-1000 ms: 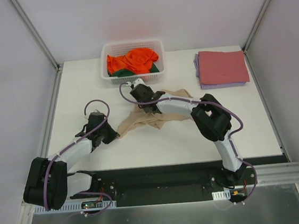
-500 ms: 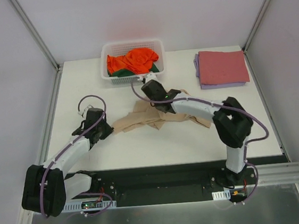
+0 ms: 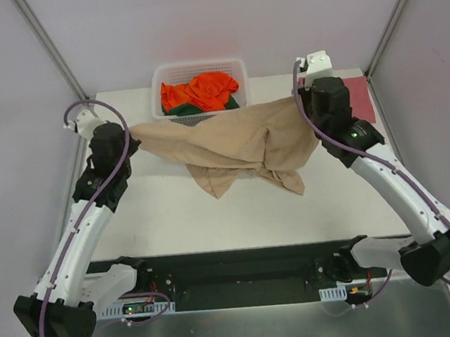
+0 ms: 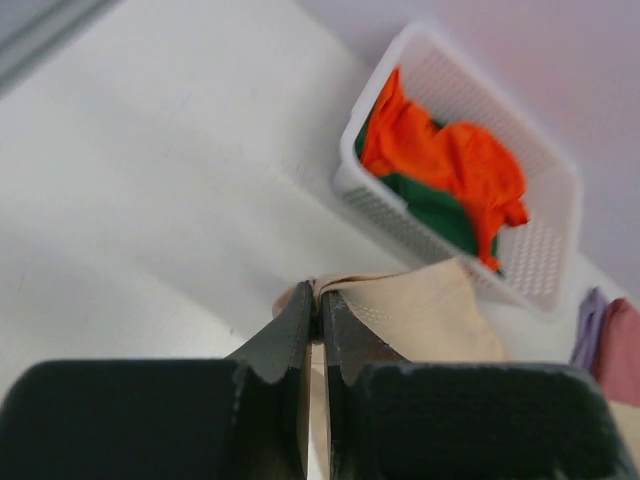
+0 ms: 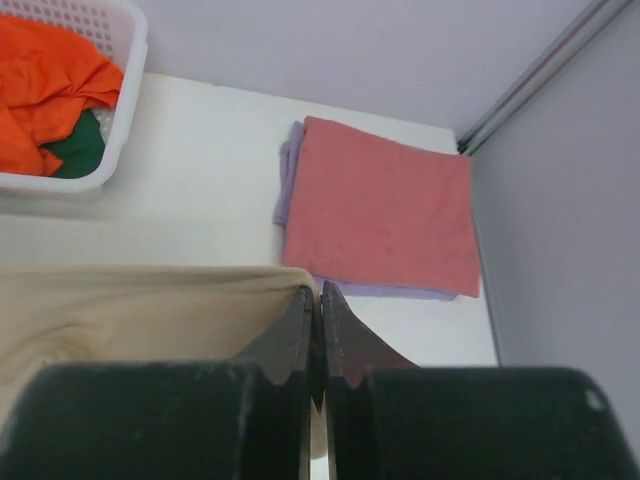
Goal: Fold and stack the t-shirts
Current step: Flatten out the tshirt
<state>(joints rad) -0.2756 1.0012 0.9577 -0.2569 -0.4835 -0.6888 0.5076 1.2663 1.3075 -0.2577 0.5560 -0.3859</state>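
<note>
Moved: beige t-shirt (image 3: 235, 145) lifted off the table (image 3: 165, 207), stretched across mid-frame.
Left pincer (image 4: 320, 315): clenched on its corner.
Right pincer (image 5: 320, 305): clenched on its opposite corner.

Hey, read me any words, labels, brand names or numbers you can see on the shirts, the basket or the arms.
None can be read.
Beige shirt, held up by the left gripper and right gripper: plain, no print.
Orange shirt, green shirt, pink shirt, lavender shirt: plain.
Basket: no label visible.
Arms: no legible markings.
</note>
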